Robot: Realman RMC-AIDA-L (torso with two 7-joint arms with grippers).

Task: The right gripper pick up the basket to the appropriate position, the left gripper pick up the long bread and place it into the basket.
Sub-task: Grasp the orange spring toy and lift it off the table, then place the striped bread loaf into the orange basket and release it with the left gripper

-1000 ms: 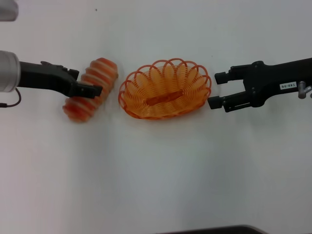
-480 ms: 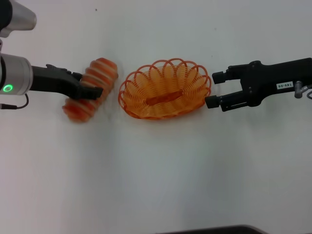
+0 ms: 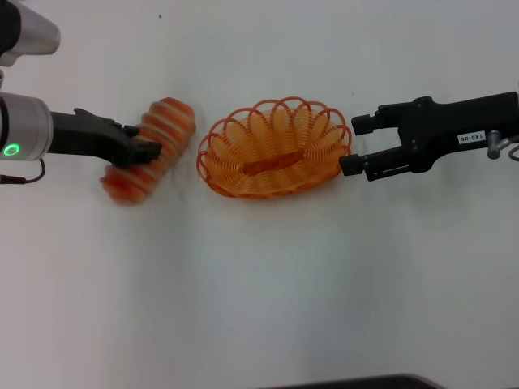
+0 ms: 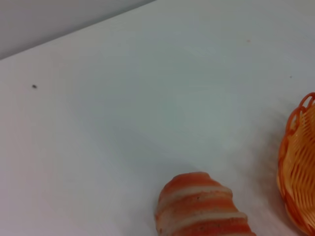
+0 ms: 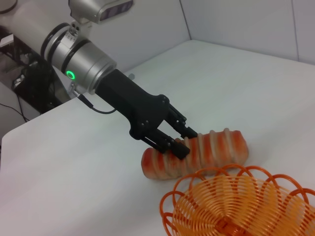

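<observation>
Long bread [image 3: 147, 150]: ribbed, orange-red, flat on desk [image 3: 259, 284], left end effector [image 3: 144, 148] closing on it; right end effector [image 3: 357, 144] spread wide beside basket [image 3: 276, 148].

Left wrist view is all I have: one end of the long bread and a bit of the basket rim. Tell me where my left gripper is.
Observer: The left gripper is at the middle of the long bread, its fingers closing on the loaf's sides.
Operator: Report whether the bread is off the table.
Observer: It looks to be resting on the table, beside the basket, not in it.
Operator: Give me the right gripper.
Observer: The right gripper is open at the basket's far end from the bread, its fingers just outside the rim without gripping it.
</observation>
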